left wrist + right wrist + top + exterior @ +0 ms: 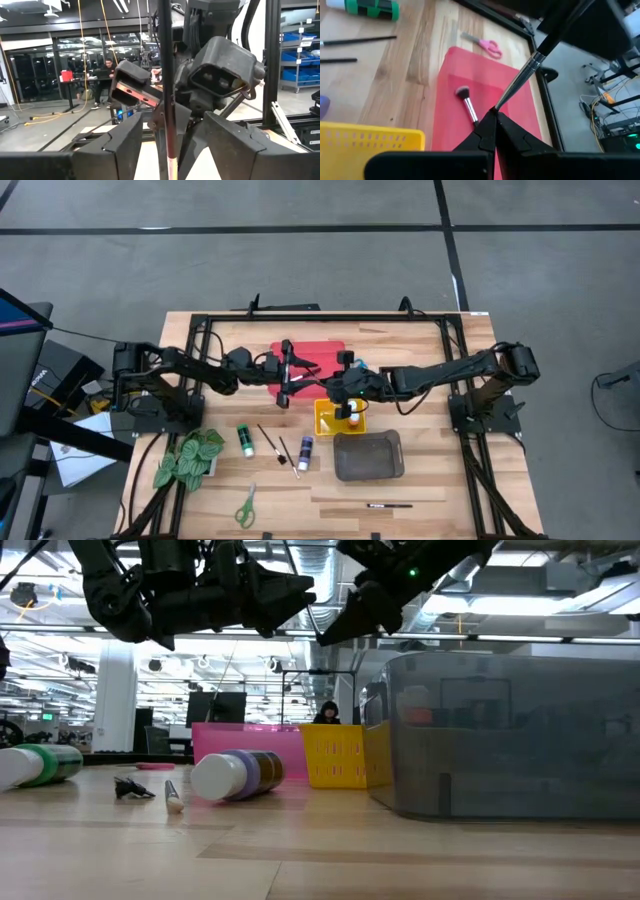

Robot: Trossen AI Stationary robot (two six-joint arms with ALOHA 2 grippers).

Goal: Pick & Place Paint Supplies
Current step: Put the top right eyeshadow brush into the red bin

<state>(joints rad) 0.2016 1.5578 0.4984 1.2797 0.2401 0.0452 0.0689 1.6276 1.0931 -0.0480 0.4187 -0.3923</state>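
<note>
centre: we see both grippers, left [287,376] and right [333,388], crowded over the red tray [325,352]; yellow tray [325,420] and grey tray [368,455] block just beside | front-left: bottles [245,440], brushes [268,440], plant [190,458] scattered | front-right: open wood, one brush [388,506]

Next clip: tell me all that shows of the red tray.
The flat red plastic tray lies on the wooden table at its far side, next to the yellow slotted tray. In the right wrist view one short brush with a silver ferrule and dark bristles rests on it. Both arms reach over it; the right gripper pinches a thin dark-handled paintbrush above it.
</note>
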